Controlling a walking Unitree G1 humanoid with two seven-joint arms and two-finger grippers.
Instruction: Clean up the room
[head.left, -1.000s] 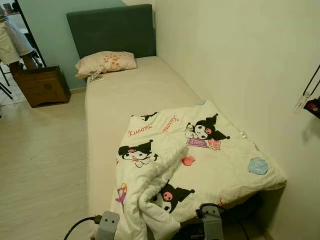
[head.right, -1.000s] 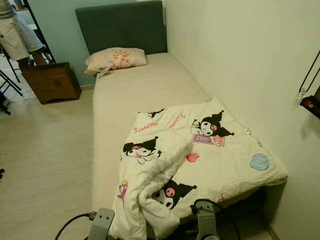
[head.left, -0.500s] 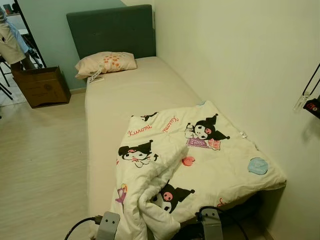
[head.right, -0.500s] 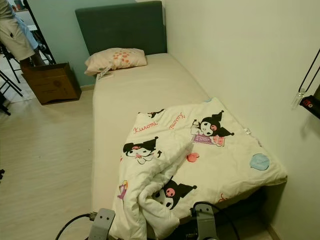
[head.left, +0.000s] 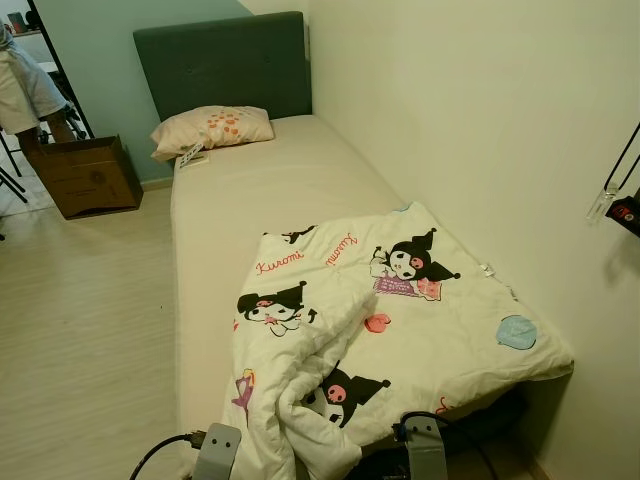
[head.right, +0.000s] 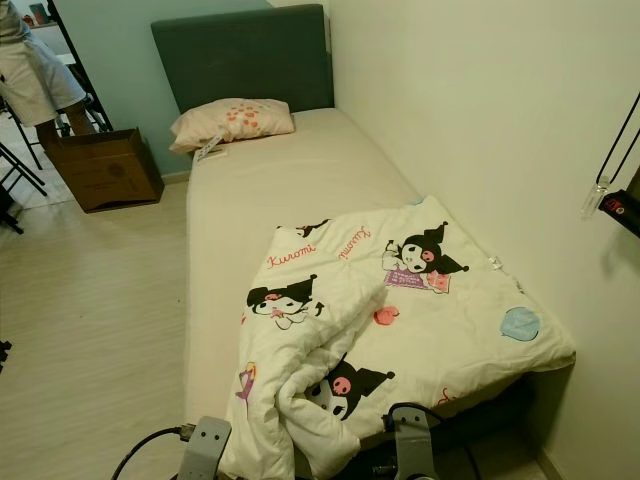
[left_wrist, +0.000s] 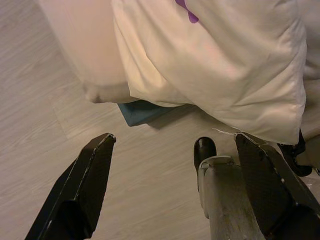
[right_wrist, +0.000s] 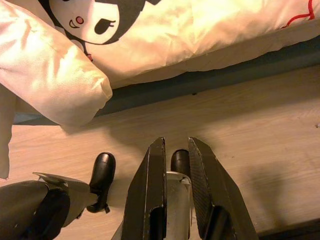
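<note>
Little has changed in the last second: only the person at upper left has shifted beside the box, while your view of the bed holds steady and both arms hang low at the bottom edge. Your left gripper hangs with its fingers spread wide and empty above the floor; your right gripper has its fingers nearly together, gripping nothing. Judged from here, the step is straightening the quilt, so reach for the bunched corner drooping over the foot of the bed at lower centre, take one layer only, and draw it up toward the pillow. The quilt is white with black cartoon figures and red lettering, lying crumpled across the bed's lower half, its left side rolled into a thick fold.
</note>
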